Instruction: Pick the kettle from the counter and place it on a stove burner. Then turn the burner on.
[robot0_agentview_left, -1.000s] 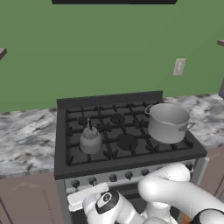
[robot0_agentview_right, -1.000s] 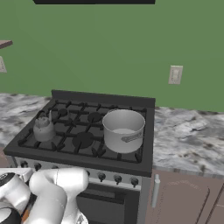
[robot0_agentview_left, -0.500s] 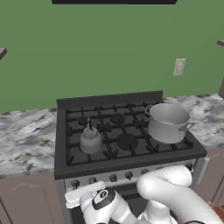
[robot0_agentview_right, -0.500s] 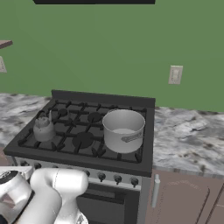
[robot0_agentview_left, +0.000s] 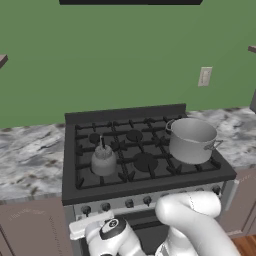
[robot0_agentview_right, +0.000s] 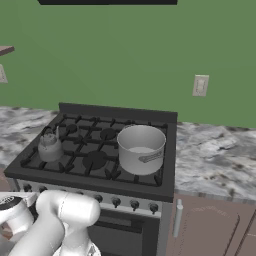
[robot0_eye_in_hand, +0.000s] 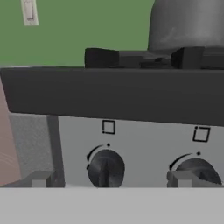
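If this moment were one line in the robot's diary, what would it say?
kettle: on stove burner, front left | gripper: open, low, facing knob on front panel | pot: on right grates | burner: not yet turned on

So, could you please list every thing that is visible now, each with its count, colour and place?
kettle: one, dull grey, on the front left of the stove grates.
pot: one, steel grey, on the right side of the stove.
stove: one, black top with grates, silver front, between the counter parts.
knobs: a row of dark ones along the silver front; two seen close in the hand view.
counter: grey-and-white marble, on both sides of the stove.
cabinets: brown, under the counter.
wall outlets: two, pale, on the green wall.
arm: one, white, low before the stove.
gripper: one, open, before the knobs.
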